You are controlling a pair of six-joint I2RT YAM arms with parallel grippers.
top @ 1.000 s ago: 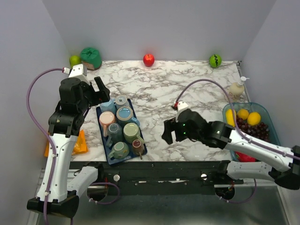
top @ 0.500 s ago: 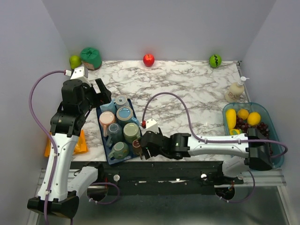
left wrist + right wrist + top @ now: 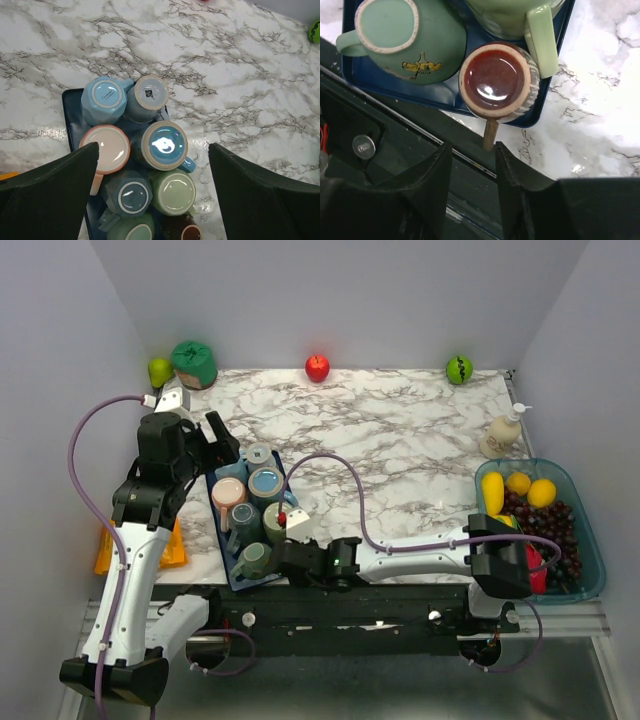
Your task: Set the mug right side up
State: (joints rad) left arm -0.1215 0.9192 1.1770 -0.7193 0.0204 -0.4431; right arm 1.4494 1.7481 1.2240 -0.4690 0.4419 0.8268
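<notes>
top: high, rear, far | wrists: downward, near | shared: tray [image 3: 71, 102]

White arm links [image 3: 122, 580] with black joints [image 3: 160, 455]; purple cables [image 3: 345, 485] trail from each wrist; matte black fingers [image 3: 260, 185].

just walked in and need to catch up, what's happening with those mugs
The right claw is low at the near corner of the blue tray, its jaws open on either side of the stick handle of the small brown mug, not gripping it yet. That mug sits bottom up, as the other mugs packed on the tray seem to. The left claw hangs wide open above the tray, holding nothing.
</notes>
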